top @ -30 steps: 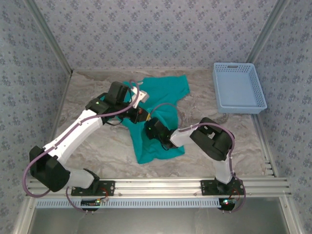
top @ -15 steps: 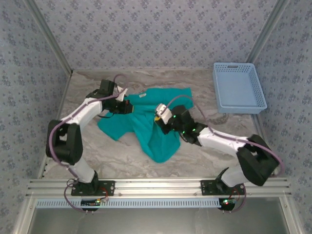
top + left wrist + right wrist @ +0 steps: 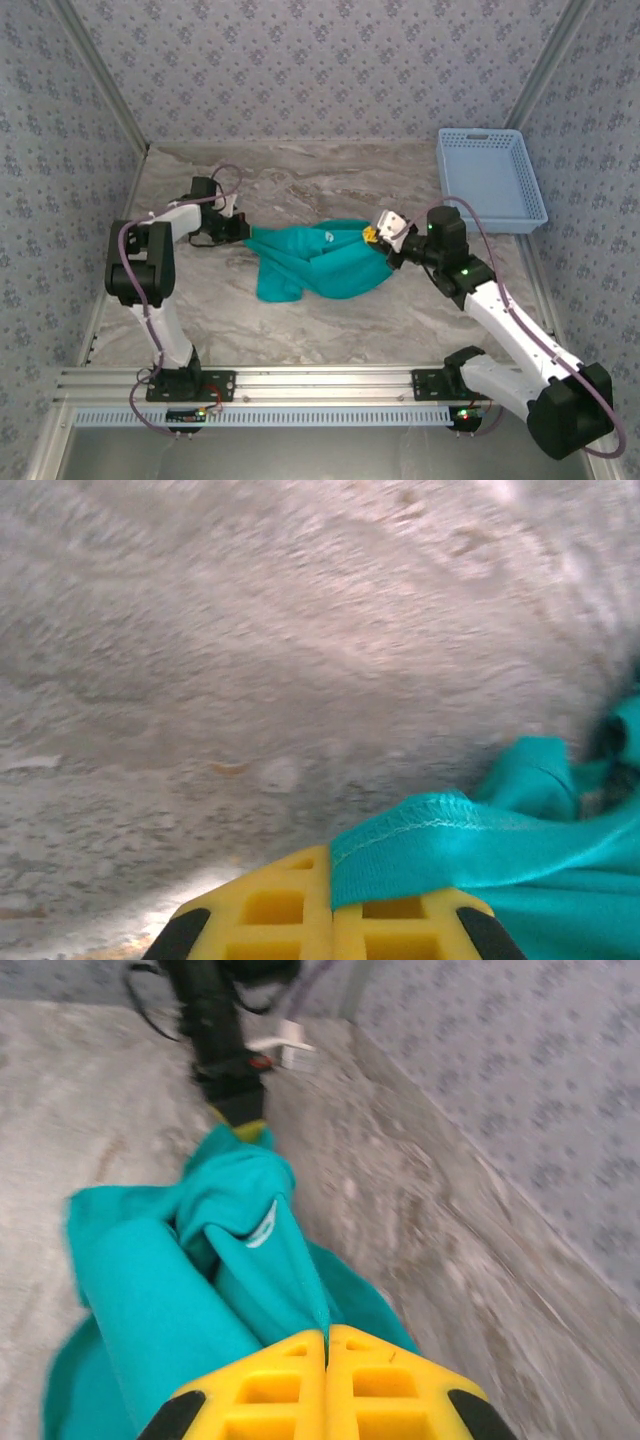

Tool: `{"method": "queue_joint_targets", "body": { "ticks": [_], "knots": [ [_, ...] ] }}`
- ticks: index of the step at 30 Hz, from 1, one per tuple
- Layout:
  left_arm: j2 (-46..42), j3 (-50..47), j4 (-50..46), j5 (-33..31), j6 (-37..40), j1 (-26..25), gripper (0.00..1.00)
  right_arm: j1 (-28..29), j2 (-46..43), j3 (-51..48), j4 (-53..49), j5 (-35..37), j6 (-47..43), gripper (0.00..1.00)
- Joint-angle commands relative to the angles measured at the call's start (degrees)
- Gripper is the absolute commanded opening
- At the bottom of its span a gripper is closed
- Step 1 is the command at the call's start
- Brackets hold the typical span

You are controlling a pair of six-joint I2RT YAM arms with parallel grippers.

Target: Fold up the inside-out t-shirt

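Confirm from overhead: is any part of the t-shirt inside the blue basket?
No, the t-shirt is strung between the grippers, well apart from the basket.

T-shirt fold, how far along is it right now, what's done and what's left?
Nothing looks folded yet: the t-shirt is a bunched band. In hand: the left gripper has its jaws shut on a hem and the right gripper on the opposite end, so the shirt is strung between them, white tag showing. Left: spreading it flat on the table, then every fold.
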Motion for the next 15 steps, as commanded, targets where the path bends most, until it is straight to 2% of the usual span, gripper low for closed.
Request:
{"method": "queue_joint_targets", "body": {
  "ticks": [1, 3, 4, 6, 7, 8, 9, 10, 12, 15],
  "knots": [
    [1.9, 2.2, -2.3, -0.6, -1.3, 2.8, 0.13, -1.3, 0.1, -5.8, -2.9, 5.7, 5.5, 0.0],
    [1.4, 3.2, -3.6, 1.5, -1.8, 2.6, 0.29, 0.0, 0.1, -9.0, -1.5, 6.4, 9.3, 0.0],
    [0.2, 3.1, -3.7, 2.4, -2.5, 2.4, 0.33, 1.4, -0.2, -10.7, -1.0, 8.8, 11.4, 0.06],
    [-3.7, 2.3, -3.8, 2.2, -3.4, 1.2, 0.38, 4.1, -0.8, -11.5, -3.1, 11.5, 11.7, 0.28],
    [-6.1, 2.0, -4.6, 1.4, -3.5, -0.1, 0.41, 5.7, -1.4, -11.3, -4.6, 12.9, 11.1, 0.34],
    [-8.6, 2.2, -6.2, 0.0, -3.3, -1.8, 0.49, 6.4, -2.0, -11.0, -5.9, 14.3, 11.4, 0.38],
    [-10.3, 3.0, -8.4, -2.1, -2.7, -4.0, 0.53, 6.5, -2.5, -10.3, -7.3, 15.1, 12.0, 0.41],
    [-11.9, 4.4, -11.7, -3.7, -0.8, -7.1, 0.53, 6.4, -3.1, -9.2, -9.1, 16.1, 12.6, 0.46],
    [-14.4, 5.7, -14.2, -2.8, 1.7, -13.1, 0.54, 6.0, -3.5, -7.0, -11.6, 18.9, 14.0, 0.53],
    [-16.2, 5.1, -10.9, 1.8, 2.7, -20.9, 0.55, 5.7, -1.4, -4.3, -12.6, 16.1, 12.8, 0.54]
  ]
}}
